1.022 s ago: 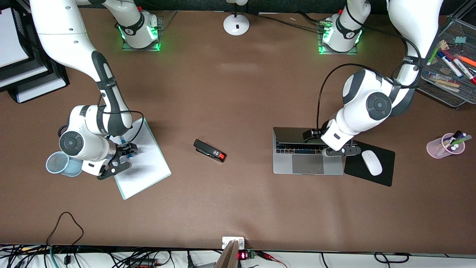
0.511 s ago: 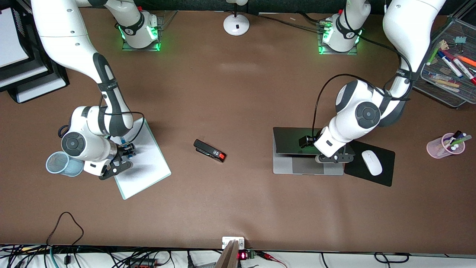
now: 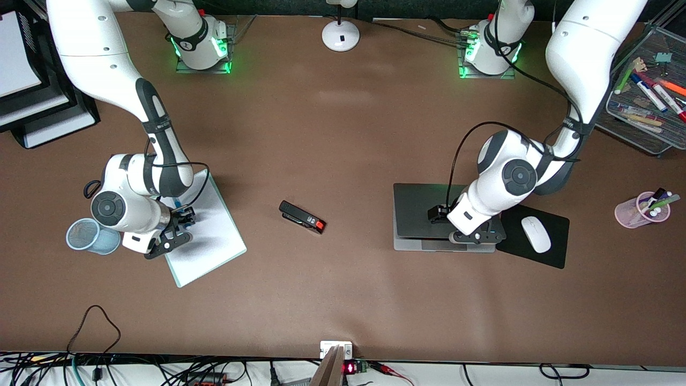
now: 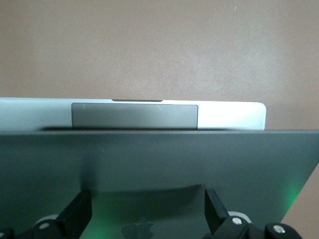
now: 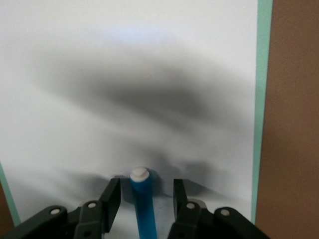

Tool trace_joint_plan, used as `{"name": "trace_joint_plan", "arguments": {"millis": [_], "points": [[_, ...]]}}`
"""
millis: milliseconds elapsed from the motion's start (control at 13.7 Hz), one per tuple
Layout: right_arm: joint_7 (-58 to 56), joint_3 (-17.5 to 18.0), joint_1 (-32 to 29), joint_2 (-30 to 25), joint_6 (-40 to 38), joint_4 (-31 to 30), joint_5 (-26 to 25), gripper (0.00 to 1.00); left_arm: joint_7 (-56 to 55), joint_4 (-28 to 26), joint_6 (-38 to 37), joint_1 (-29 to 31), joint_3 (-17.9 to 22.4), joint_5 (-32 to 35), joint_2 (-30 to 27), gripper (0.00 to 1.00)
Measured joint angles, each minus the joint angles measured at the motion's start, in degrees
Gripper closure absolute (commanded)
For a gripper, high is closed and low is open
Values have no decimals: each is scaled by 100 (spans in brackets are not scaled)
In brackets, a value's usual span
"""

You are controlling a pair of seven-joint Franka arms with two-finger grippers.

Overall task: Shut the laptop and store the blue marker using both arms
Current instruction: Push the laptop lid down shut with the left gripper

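Front view, left gripper (image 3: 478, 236): pressing down on the lid of the laptop (image 3: 418, 214), near the lid's edge nearest the front camera; finger spread not readable from here.
Front view, laptop: lying toward the left arm's end of the table, lid almost down, only a strip of the silver base showing; a black mouse pad (image 3: 557, 252) with a white mouse (image 3: 535, 234) lying just beside it.
Front view, right gripper (image 3: 179, 224): sitting low over a white board (image 3: 214, 241) toward the right arm's end of the table, beside a blue mesh cup (image 3: 88, 236).
Front view, stapler (image 3: 302, 216): lying between board and laptop.
Left wrist view, left gripper (image 4: 147, 211): fingers (image 4: 77, 211) standing wide apart, tips resting on the dark lid above the apple logo, gripping nothing.
Left wrist view, laptop (image 4: 199, 164): trackpad strip of the base peeking past the lid's edge.
Right wrist view, right gripper (image 5: 147, 196): fingers (image 5: 112, 199) standing part-way open on either side of the blue marker (image 5: 143, 204), small gaps showing on both sides.
Right wrist view, blue marker: lying on the white board (image 5: 149, 74), white end pointing away from the gripper.
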Motion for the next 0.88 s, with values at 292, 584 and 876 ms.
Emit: {"name": "trace_joint_plan", "arguments": {"millis": [292,584,876], "points": [[-1,-3,-2,2,3,2,137,71,0,11,75,0,6,26,171,0],[-4,-3,-2,2,3,4,264,79,0,17,237,0,51,29,269,0],[-5,-6,-3,2,3,5,270,91,0,19,316,-1,59,29,368,0]]}}
